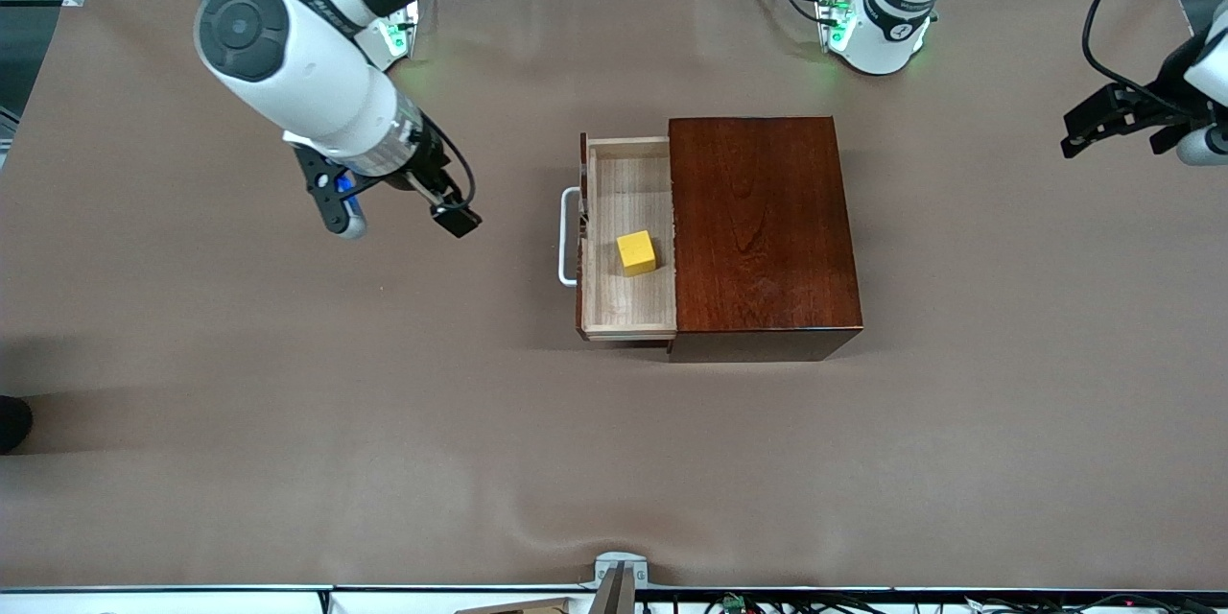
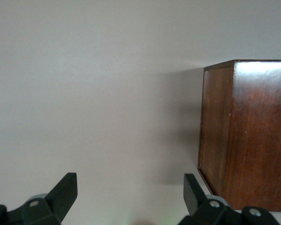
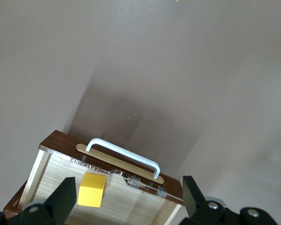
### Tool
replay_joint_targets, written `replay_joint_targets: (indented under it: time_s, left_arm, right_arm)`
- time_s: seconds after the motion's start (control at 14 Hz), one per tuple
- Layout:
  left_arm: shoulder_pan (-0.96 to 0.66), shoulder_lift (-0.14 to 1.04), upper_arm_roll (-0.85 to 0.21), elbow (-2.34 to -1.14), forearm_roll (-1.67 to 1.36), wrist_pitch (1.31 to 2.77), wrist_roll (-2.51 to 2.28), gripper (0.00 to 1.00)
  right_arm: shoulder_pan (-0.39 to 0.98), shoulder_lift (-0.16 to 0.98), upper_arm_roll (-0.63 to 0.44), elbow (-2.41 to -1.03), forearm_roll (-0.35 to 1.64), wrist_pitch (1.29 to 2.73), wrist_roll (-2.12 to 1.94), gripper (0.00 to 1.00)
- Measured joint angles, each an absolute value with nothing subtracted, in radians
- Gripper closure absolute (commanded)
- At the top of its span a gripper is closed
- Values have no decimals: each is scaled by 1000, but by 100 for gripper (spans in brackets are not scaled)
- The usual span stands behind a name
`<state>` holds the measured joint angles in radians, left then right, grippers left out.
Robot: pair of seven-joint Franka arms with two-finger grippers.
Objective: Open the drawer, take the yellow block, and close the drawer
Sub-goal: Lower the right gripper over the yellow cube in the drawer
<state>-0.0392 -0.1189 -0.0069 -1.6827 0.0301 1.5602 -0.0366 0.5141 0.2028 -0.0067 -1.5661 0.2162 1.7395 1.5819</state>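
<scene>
Front view: pale-wood drawer (image 1: 630, 240) with white U-shaped bar handle (image 1: 568, 237) already pulled out of glossy reddish-brown wooden box (image 1: 763, 235). One small bright yellow cube (image 1: 636, 252) lies inside.

Right end effector (image 1: 403, 211) over bare brown bench (image 1: 288, 384), fingers spread, empty; cube toward box from it, handle between.

Left end effector (image 1: 1103, 125) moves by bench edge, fingers spread, empty.

Step judged: take cube. Centre over it, descend vertically, avoid drawer walls.

Count: one drawer, one cube, one box.

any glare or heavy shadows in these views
Front view: sheen on the dark wooden box top, yellow block evenly lit. Left wrist view: glare along the box's top edge, soft shadow beside it. Right wrist view: the drawer casts a fanned shadow on the table.
</scene>
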Motion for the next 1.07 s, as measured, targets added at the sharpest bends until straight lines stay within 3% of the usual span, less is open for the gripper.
replay_joint_targets:
  time_s: [0.43, 1.07]
  left_arm:
    - [-67, -131, -108, -1686, 28, 1560, -114, 0]
    - [-63, -126, -100, -1687, 28, 1560, -119, 0]
  right_arm:
    - [589, 262, -7, -1567, 253, 1868, 1769, 0]
    - [701, 382, -7, -1567, 275, 2082, 1974, 0]
